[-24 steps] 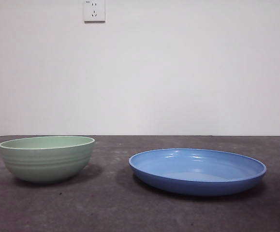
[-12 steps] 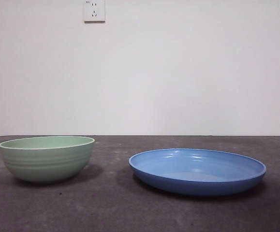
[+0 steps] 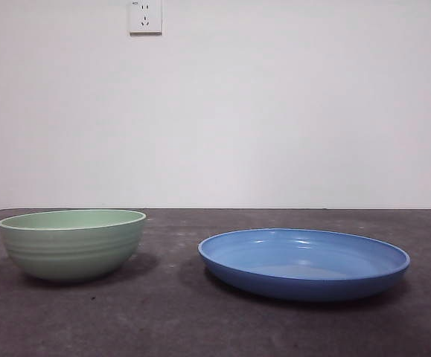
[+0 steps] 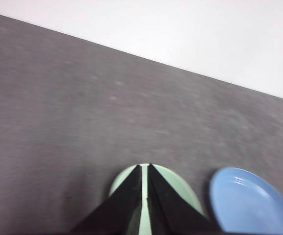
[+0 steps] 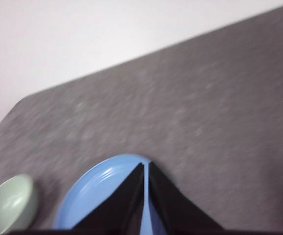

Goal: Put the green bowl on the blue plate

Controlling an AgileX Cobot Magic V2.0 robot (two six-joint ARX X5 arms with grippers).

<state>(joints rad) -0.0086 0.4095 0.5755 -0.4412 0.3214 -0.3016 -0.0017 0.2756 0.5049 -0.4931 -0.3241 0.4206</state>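
The green bowl (image 3: pixel 71 243) stands upright on the dark table at the left; the blue plate (image 3: pixel 304 262) lies to its right, apart from it. Neither arm shows in the front view. In the left wrist view my left gripper (image 4: pixel 144 167) hangs high above the bowl (image 4: pixel 180 188), jaws nearly together with only a thin slit, holding nothing; the plate (image 4: pixel 249 200) lies beside the bowl. In the right wrist view my right gripper (image 5: pixel 145 165) hangs high above the plate (image 5: pixel 99 188), jaws nearly together and empty; the bowl (image 5: pixel 9 203) shows beside the plate.
A dark grey table (image 3: pixel 215 327) runs back to a white wall with a power socket (image 3: pixel 145 15). The table's far edge and a corner show in the right wrist view (image 5: pixel 21 103).
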